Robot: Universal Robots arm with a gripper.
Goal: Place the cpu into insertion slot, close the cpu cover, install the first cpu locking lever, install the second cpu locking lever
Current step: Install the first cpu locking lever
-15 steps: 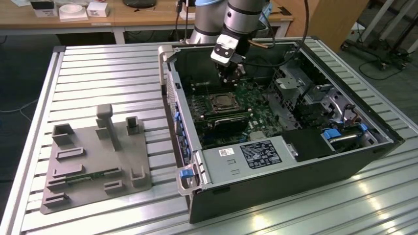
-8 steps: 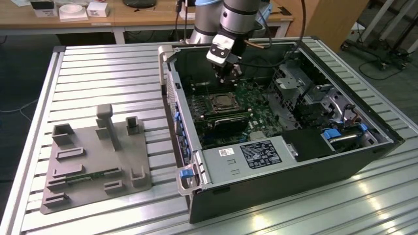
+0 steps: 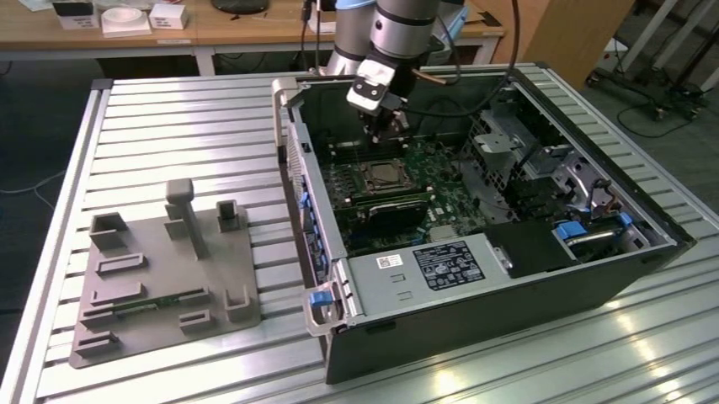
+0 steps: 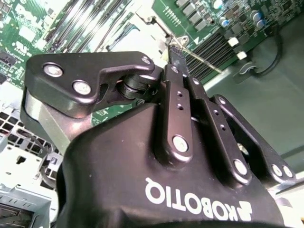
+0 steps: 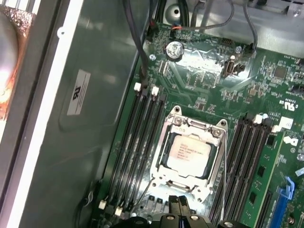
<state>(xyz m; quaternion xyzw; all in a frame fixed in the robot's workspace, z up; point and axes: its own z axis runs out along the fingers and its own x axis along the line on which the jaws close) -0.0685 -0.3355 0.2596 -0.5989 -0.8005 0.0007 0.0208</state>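
Observation:
The cpu (image 5: pixel 190 151), a pale square chip, lies in the insertion slot (image 5: pixel 167 176) on the green motherboard (image 3: pixel 450 202). The cpu cover (image 5: pixel 216 152), a silvery frame with a square window, lies flat over the chip's edges. A thin wire lever (image 5: pixel 141 194) angles out from the socket's corner toward the memory slots. My gripper (image 5: pixel 178 203) hovers just off the socket's edge with its black fingers together and nothing visible between them. In the exterior view my gripper (image 3: pixel 390 128) hangs inside the open case, just behind the socket (image 3: pixel 388 174). In the second wrist view the fingertips (image 4: pixel 175 47) sit beside a thin wire (image 4: pixel 199 59).
Long black memory slots (image 5: pixel 137 142) flank the socket on both sides. The grey case wall (image 5: pixel 85 95) rises close by. A labelled power supply box (image 3: pixel 444 263) sits at the case front. A grey fixture plate (image 3: pixel 157 278) lies on the slatted table at the exterior view's left.

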